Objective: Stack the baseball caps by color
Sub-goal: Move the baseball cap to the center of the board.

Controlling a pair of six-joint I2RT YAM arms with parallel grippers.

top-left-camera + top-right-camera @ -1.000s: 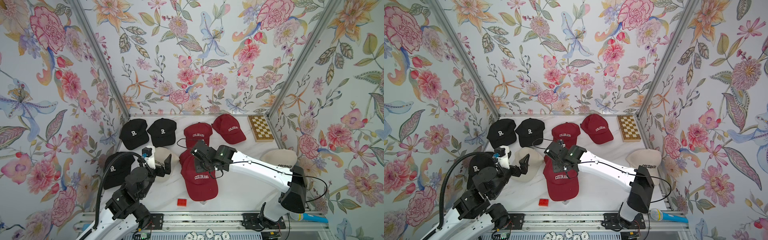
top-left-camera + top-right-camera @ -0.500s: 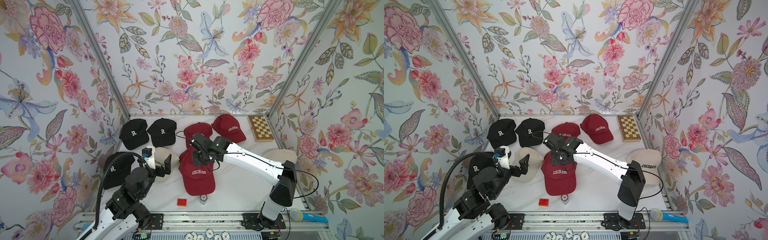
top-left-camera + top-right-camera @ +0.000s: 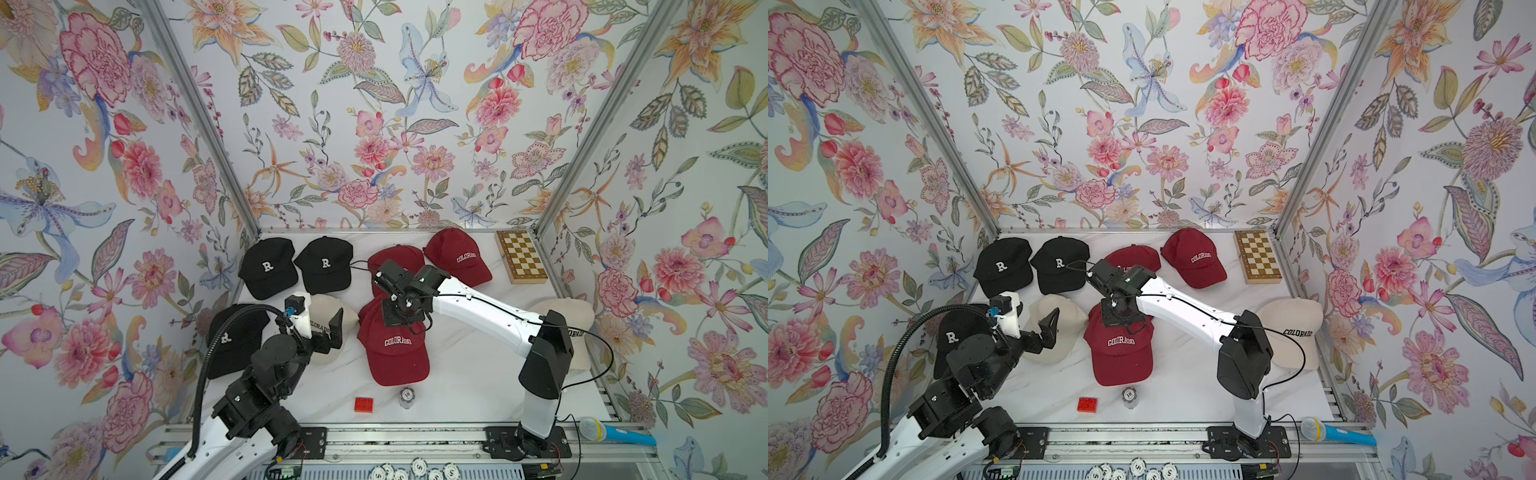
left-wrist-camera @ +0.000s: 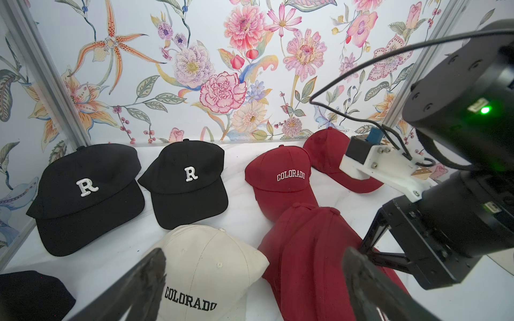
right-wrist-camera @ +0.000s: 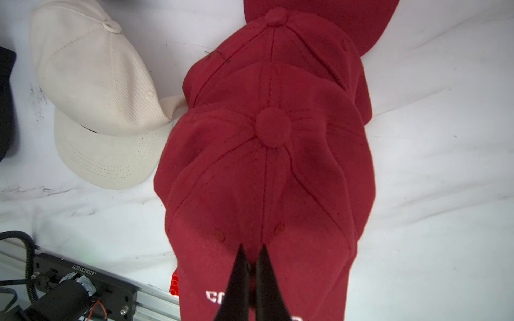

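The right end effector (image 5: 251, 247) is pressed together, pinching the front crown fabric of the top dark red cap (image 5: 272, 172), which lies overlapping a second dark red cap (image 5: 278, 47) in the middle of the white surface (image 3: 457, 374), while the left end effector (image 4: 254, 254) hangs spread wide above the cream cap (image 4: 211, 264) just beside them.

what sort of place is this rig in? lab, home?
Looks like a staged robot test booth, not a home: floral wall panels held in aluminium posts, left arm and right arm bolted to a front rail, caps and a chessboard as props on a white table.
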